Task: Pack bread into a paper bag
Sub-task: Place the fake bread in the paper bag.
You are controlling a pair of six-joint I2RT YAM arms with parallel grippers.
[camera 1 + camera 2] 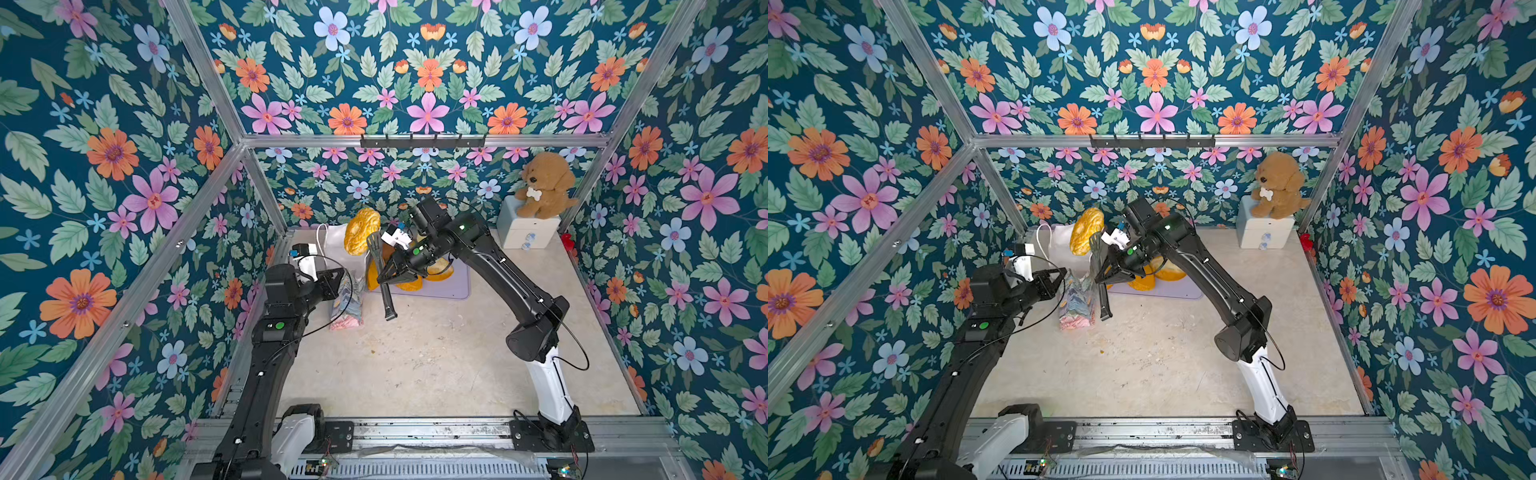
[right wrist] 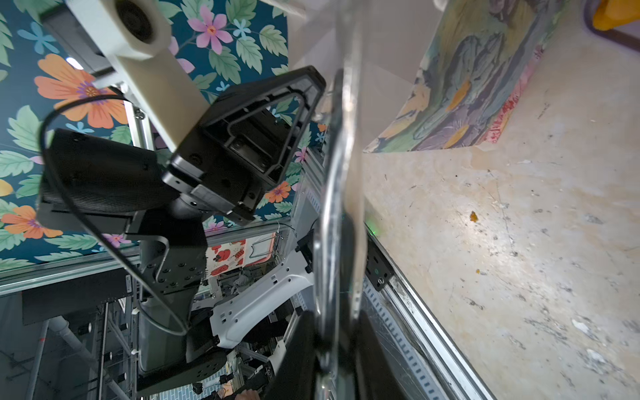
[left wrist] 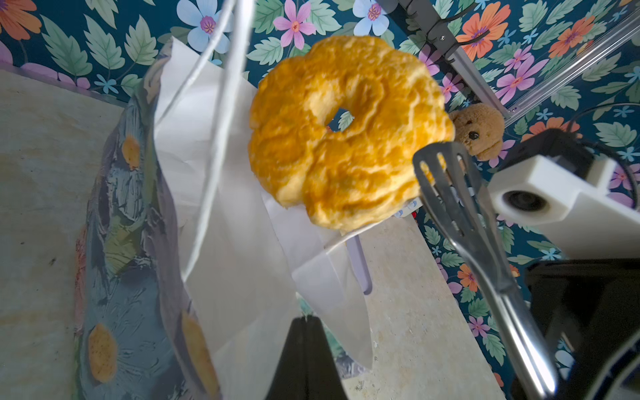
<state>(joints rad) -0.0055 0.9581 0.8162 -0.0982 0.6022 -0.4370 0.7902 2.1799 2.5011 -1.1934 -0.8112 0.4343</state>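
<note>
**Loading step, both arms engaged.** The right gripper is clamped on the handles of metal tongs. Their slotted blades pinch one edge of the knobbly golden ring. The left gripper is closed and appears to nip the near lip of the paper bag, holding the mouth apart, though the contact lies at the picture's edge and is not sharp. The ring hangs at the bag's mouth with its lower edge against the white lining; whether it is partly inside cannot be told. More orange loaves lie on the lilac tray just beside the bag.

**Risks.**
- The blades bite only a small part of the rim, so the ring's weight may swing it or pull it free onto the table.
- The ring looks about as wide as the narrow mouth. Lowered off-centre, it could catch the lip, fold the paper or tip the bag.
- If the left pinch slips, the mouth would close.

**Orientation.** The ring stands on edge, with its broad face and hole turned toward the left wrist camera and the hole's axis near level. Being almost round, it has no marked long axis. The bag's long axis runs from base to mouth.
</note>
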